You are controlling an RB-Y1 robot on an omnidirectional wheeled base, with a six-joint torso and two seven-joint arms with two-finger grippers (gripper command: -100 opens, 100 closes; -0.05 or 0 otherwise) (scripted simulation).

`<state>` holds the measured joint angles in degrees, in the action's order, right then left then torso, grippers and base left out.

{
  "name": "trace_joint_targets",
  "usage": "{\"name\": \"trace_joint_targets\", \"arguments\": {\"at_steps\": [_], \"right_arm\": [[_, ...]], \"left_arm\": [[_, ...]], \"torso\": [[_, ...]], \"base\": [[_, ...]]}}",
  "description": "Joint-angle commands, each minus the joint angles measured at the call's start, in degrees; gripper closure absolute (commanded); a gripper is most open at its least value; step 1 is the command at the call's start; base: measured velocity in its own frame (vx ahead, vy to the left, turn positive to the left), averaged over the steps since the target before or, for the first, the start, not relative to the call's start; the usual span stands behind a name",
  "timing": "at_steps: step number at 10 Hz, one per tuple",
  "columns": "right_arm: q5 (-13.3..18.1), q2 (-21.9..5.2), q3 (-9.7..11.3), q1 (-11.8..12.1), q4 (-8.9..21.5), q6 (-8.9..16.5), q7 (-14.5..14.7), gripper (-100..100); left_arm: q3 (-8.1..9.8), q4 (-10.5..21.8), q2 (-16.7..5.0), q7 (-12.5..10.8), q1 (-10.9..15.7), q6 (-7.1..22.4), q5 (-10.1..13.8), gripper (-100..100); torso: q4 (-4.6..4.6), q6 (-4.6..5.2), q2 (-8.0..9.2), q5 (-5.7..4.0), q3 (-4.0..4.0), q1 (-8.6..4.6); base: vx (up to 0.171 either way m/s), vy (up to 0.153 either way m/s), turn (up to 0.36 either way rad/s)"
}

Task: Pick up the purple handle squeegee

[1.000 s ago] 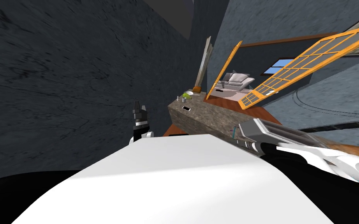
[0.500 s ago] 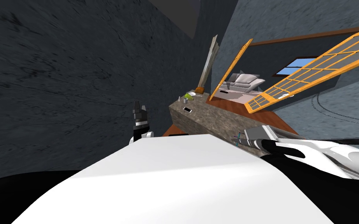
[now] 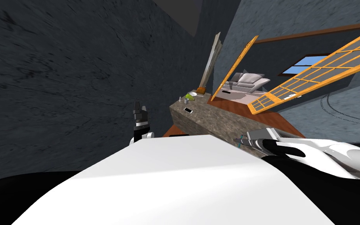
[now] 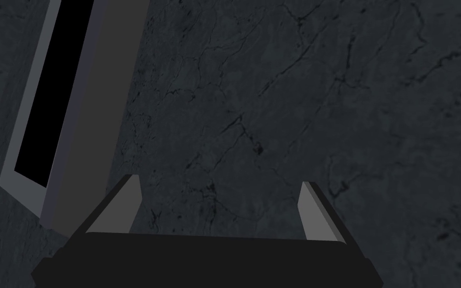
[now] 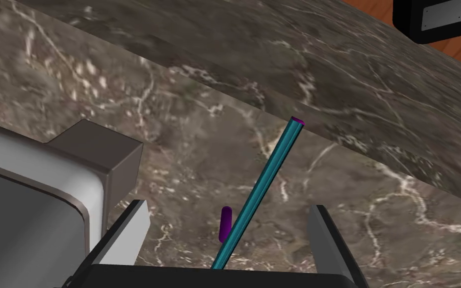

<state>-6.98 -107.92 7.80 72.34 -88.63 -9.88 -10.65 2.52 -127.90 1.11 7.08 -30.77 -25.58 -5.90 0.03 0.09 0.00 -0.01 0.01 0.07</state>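
Brown veined stone counter is much nearer the right arm now; the arm's dropped lower over the last second. Right gripper is spread wide, straddling the squeegee: slim teal bar, stubby smooth purple handle, flat on the counter near the rounded grey sink. Looks ready to pinch. Left gripper hangs spread too, by the dark wall.

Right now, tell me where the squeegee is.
In the right wrist view the squeegee lies on the brown marbled countertop, between the open fingers of the right pincer, with the grey sink close beside it.
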Motion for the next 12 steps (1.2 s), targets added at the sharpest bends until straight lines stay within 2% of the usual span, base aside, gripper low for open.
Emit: {"name": "trace_joint_targets", "arguments": {"at_steps": [1, 3, 6, 8, 12], "right_arm": [[0.6, 1.9, 0.5, -0.3, -0.3, 0.7, 0.7, -100], [0.6, 1.9, 0.5, -0.3, -0.3, 0.7, 0.7, -100], [2.2, 6.6, 1.9, -1.2, -1.0, 2.5, 2.4, -100], [2.8, 8.5, 2.5, -1.6, -1.3, 3.3, 3.1, -100], [2.8, 8.5, 2.5, -1.6, -1.3, 3.3, 3.1, -100]], "left_arm": [[0.0, 0.0, 0.0, 0.0, 0.0, 0.0, 0.0, 0], [0.0, 0.0, 0.0, 0.0, 0.0, 0.0, 0.0, 0], [0.0, 0.0, 0.0, 0.0, 0.0, 0.0, 0.0, 0], [0.0, 0.0, 0.0, 0.0, 0.0, 0.0, 0.0, 0], [0.0, 0.0, 0.0, 0.0, 0.0, 0.0, 0.0, 0]], "torso": [[0.0, 0.0, 0.0, 0.0, 0.0, 0.0], [0.01, 0.0, 0.05, -0.01, 0.03, -0.04], [0.02, 0.0, 0.08, -0.02, 0.05, -0.07], [0.02, 0.0, 0.1, -0.03, 0.06, -0.09], [-0.01, 0.05, 0.05, -0.11, 0.02, -0.16]], "base": [[-0.008, -0.009, 0.027], [-0.006, -0.008, 0.023], [-0.012, -0.015, 0.044], [-0.015, -0.017, 0.051], [0.001, 0.001, -0.002]]}}
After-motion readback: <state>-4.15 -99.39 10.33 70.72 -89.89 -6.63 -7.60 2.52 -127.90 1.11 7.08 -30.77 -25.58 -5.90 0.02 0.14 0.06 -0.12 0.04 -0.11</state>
